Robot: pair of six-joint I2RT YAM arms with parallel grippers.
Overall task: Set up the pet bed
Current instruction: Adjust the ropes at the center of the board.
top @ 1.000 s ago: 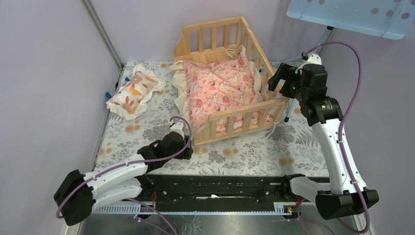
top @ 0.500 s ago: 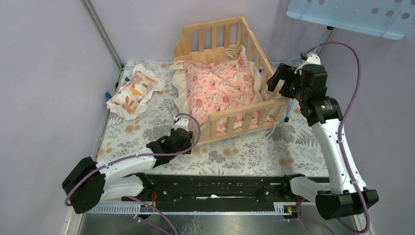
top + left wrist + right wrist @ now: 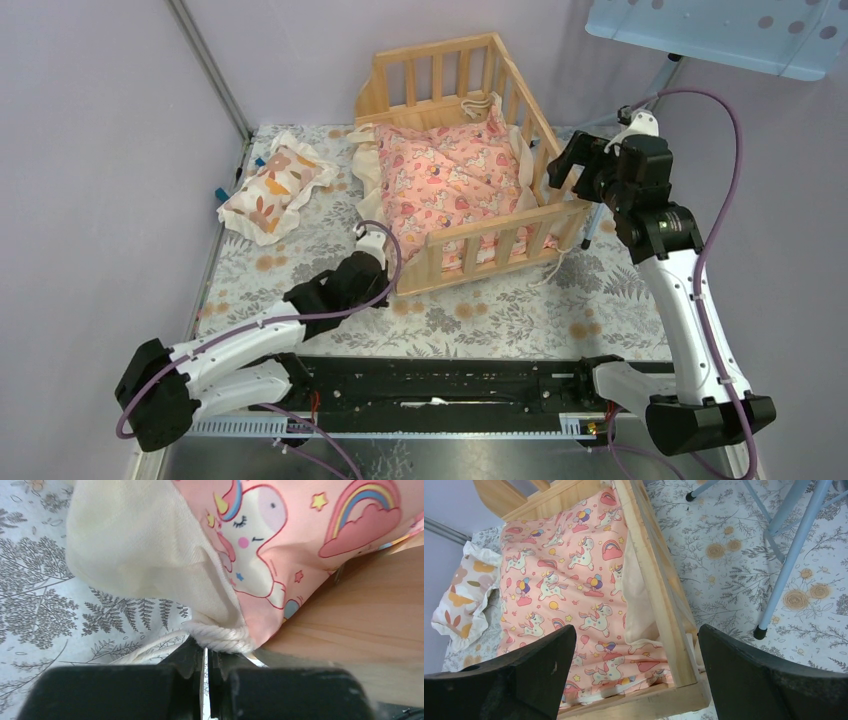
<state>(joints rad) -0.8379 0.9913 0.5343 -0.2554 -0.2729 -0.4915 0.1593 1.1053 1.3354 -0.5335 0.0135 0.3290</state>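
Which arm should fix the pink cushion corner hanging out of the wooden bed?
Left, probably. The left pincer is shut on the cord at that corner of the cushion. The right pincer hangs open above the opposite side of the pet bed, touching nothing.

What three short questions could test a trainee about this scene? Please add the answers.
1. True or false: the small pillow lies inside the wooden bed.
2. Which tool stands wide open? A. left tool B. right tool
3. Which animal is printed on the pink cushion?
Key: 1 false, it lies on the table beside the bed; 2 B, the left tool is shut; 3 unicorn.
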